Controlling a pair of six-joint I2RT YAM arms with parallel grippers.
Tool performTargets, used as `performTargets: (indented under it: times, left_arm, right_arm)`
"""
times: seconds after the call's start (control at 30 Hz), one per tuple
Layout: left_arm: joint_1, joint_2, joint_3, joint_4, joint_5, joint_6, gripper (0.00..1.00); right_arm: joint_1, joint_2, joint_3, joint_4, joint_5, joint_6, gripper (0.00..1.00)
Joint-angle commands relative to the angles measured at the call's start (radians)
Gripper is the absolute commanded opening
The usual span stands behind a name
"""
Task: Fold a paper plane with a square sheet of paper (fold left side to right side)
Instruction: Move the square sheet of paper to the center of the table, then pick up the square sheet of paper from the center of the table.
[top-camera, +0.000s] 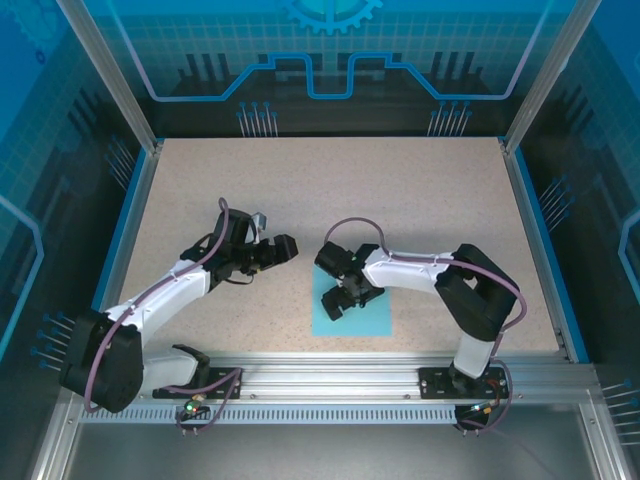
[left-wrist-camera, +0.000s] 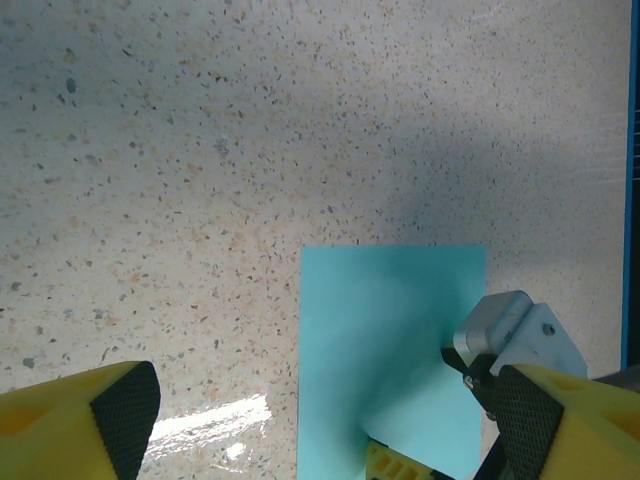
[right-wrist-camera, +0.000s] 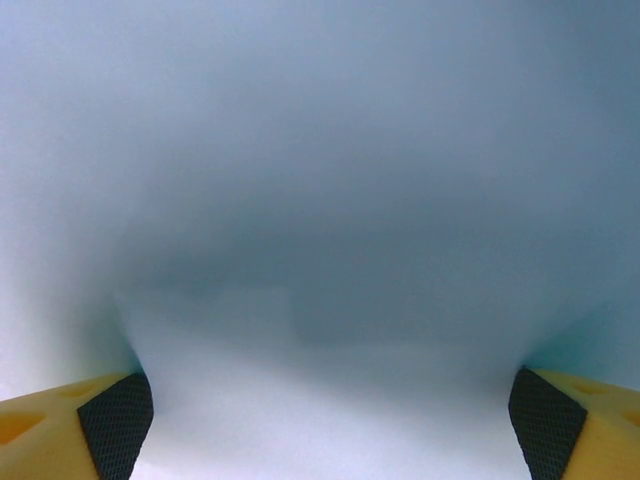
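The light-blue square sheet of paper (top-camera: 365, 320) lies on the speckled tabletop near the front edge. My right gripper (top-camera: 350, 300) is down over the sheet's left part, open, its fingers spread wide. In the right wrist view the blurred paper (right-wrist-camera: 320, 200) is very close, and the right gripper (right-wrist-camera: 330, 425) has nothing between its pads. My left gripper (top-camera: 283, 250) hovers open over bare table, left of and beyond the sheet. The left wrist view looks between the open left gripper (left-wrist-camera: 325, 425) at the paper (left-wrist-camera: 380, 330), with a yellow finger of the right gripper (left-wrist-camera: 400, 465) on it.
The tabletop (top-camera: 330, 190) is fenced by blue side rails and an aluminium rail (top-camera: 330, 375) along the front, where both arm bases are bolted. Glass panels stand behind and at the sides. Bare table stretches behind both grippers.
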Motion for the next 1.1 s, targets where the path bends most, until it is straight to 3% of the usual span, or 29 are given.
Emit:
performTargets:
  times: [0.0, 0.67, 1.07]
  left_arm:
    - [-0.006, 0.011, 0.040, -0.027, -0.034, 0.009, 0.91]
    - [-0.007, 0.049, 0.077, -0.061, -0.083, -0.049, 0.91]
    - [-0.007, 0.264, 0.205, -0.059, 0.046, -0.113, 0.85]
  right_arm:
    - [-0.040, 0.069, 0.020, 0.031, -0.009, -0.001, 0.96]
    - [-0.194, 0.325, 0.370, 0.036, -0.047, -0.279, 0.95]
    - [-0.248, 0.056, 0.310, 0.012, -0.015, -0.251, 1.00]
